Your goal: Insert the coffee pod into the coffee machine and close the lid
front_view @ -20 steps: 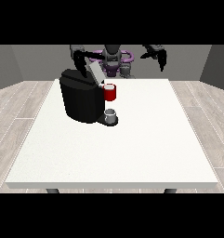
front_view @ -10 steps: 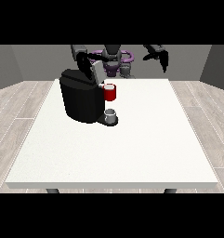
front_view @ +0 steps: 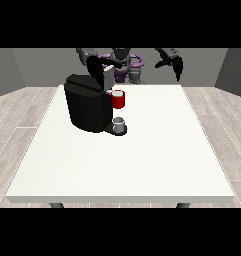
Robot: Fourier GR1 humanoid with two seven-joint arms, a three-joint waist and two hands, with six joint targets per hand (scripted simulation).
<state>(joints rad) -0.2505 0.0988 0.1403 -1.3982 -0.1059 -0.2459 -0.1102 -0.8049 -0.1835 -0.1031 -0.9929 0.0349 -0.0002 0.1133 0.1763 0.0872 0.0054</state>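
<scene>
A black coffee machine (front_view: 87,104) stands on the left half of the white table (front_view: 142,155). At its front sits a red pod holder (front_view: 118,99), and below that a small grey cup (front_view: 119,124) rests on the machine's base. The hand at the view's left (front_view: 96,67) hangs over the machine's top rear, at the raised lid. The hand at the view's right (front_view: 175,63) hovers high above the table's far right edge, fingers pointing down and holding nothing. I see no separate coffee pod.
The robot's torso (front_view: 123,65) stands behind the table's far edge. Grey plank floor surrounds the table on all sides.
The hand at the view's left has crept to the right and slightly down over the machine's top. The hand at the view's right has barely moved.
</scene>
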